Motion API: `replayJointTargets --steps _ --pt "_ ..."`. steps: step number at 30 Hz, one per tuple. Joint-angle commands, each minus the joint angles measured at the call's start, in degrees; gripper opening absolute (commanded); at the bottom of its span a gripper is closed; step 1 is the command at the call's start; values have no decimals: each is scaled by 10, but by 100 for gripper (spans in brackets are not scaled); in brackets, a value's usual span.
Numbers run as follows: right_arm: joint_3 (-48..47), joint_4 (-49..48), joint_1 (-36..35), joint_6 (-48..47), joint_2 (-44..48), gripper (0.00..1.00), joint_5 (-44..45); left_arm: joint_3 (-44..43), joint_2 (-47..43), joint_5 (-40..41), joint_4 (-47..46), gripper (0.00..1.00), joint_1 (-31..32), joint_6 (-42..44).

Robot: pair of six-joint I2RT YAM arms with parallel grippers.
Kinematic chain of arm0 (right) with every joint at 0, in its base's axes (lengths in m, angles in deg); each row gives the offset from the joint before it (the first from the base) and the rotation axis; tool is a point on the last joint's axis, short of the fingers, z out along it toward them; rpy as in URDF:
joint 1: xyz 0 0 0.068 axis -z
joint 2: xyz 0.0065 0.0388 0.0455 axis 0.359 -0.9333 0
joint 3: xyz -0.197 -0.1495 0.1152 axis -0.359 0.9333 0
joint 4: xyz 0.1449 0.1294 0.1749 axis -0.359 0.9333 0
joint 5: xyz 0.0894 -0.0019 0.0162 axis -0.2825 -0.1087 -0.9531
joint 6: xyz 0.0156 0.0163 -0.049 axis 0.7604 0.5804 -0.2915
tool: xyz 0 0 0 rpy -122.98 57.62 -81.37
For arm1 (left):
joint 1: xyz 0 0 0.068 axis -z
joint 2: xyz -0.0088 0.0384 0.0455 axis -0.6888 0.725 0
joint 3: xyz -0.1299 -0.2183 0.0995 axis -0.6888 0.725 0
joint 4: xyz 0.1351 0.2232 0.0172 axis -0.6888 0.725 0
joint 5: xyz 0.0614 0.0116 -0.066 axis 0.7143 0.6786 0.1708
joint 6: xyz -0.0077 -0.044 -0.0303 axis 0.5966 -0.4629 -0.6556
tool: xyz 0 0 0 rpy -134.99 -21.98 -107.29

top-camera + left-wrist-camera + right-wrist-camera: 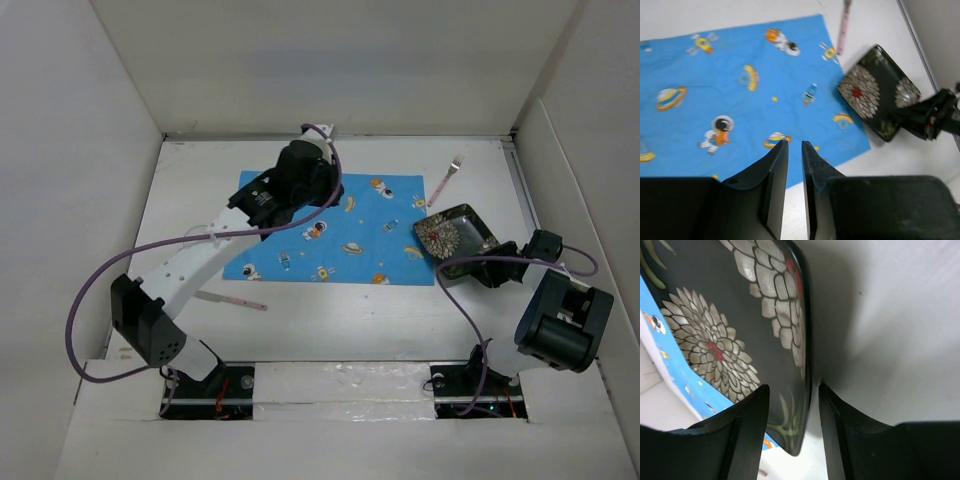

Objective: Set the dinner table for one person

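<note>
The white dinner table (330,330) carries a blue cartoon-print placemat (330,225) at its middle. A black square plate with white flowers (455,232) sits tilted at the mat's right edge, its left side over the mat. My right gripper (472,266) is closing on the plate's near right corner; in the right wrist view the rim (802,340) runs between my fingers (792,387). My left gripper (794,145) hovers over the mat's far half, nearly shut and empty. The plate also shows in the left wrist view (872,92).
A pink-handled fork (445,182) lies on the table beyond the plate, also in the left wrist view (842,25). A pink utensil (232,299) lies near the mat's front left corner. White walls enclose the table on three sides.
</note>
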Motion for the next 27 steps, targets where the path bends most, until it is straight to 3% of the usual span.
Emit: replayJointTargets --steps 1,5,8,10,12,15,18,21,23,27 --pt "-5 -34 -1 18 -27 49 7 29 -38 16 10 15 -38 6" --pt "-8 -52 -6 41 -53 42 3 41 -72 22 22 20 -71 6" --pt "-10 -60 -6 51 -73 30 5 44 -89 29 32 23 -89 -16" --pt "-14 -54 -6 54 -75 14 10 36 -95 43 42 38 -89 -29" --pt "-19 -39 -6 51 -59 0 9 25 -101 50 54 37 -89 -26" --pt "-40 1 -6 50 19 0 19 5 -110 35 61 24 -89 -6" --pt "-79 30 -6 62 130 0 18 -9 -129 -6 48 0 -89 27" --pt "-159 66 -43 56 162 0 8 -34 -140 6 56 0 -89 36" --pt "-191 35 -92 60 167 0 -24 -51 -141 17 65 0 -100 40" --pt "-284 37 -169 27 124 0 -36 -33 -148 21 73 0 -127 37"
